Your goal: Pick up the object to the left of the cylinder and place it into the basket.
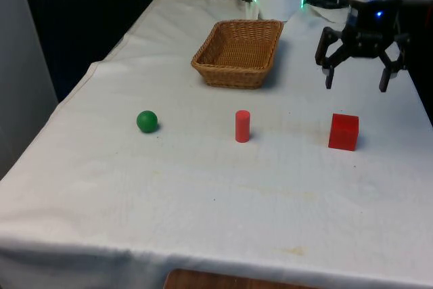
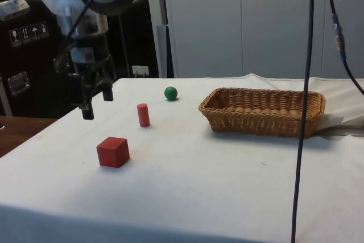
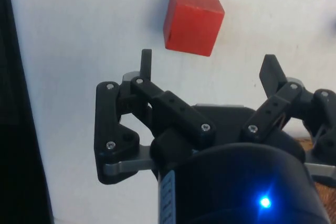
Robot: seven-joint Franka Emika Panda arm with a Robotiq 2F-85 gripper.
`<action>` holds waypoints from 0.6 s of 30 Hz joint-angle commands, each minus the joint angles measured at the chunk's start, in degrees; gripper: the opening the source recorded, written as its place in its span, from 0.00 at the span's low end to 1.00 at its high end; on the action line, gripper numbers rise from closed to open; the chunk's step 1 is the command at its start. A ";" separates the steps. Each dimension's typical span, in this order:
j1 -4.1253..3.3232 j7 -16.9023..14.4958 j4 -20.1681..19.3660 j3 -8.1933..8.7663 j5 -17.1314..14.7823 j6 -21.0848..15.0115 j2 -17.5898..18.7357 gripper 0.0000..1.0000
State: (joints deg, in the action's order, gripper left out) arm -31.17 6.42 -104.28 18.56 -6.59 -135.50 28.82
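A green ball (image 1: 147,121) lies on the white cloth towards the front view's left, also seen in the side view (image 2: 170,93). A red cylinder (image 1: 242,126) (image 2: 143,115) stands upright mid-table. A red cube (image 1: 344,132) (image 2: 112,152) (image 3: 192,20) rests at the front view's right. A wicker basket (image 1: 207,69) (image 2: 211,110) sits behind them with nothing in it. My gripper (image 1: 356,84) (image 2: 96,103) (image 3: 209,65) hangs open in the air above the table, roughly over the cube, holding nothing.
The table's right edge runs close under the gripper in the front view. Black cables (image 2: 310,83) hang down across the side view in front of the basket.
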 commanded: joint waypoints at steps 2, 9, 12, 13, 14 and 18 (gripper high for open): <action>0.00 0.00 -0.11 -0.06 -0.11 -0.34 0.23 1.00; 0.46 -0.74 -1.83 -0.69 -2.12 -4.87 1.95 1.00; 0.57 -0.74 -2.18 -0.69 -2.23 -5.56 2.23 1.00; 0.63 -0.80 -2.58 -0.74 -2.46 -6.47 2.64 1.00; 0.63 -0.86 -2.81 -0.74 -2.52 -6.88 2.75 1.00; 0.74 -0.97 -3.44 -0.86 -3.15 -8.71 3.61 1.00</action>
State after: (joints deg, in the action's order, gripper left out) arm -30.94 6.07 -107.37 18.39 -8.77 -142.72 32.09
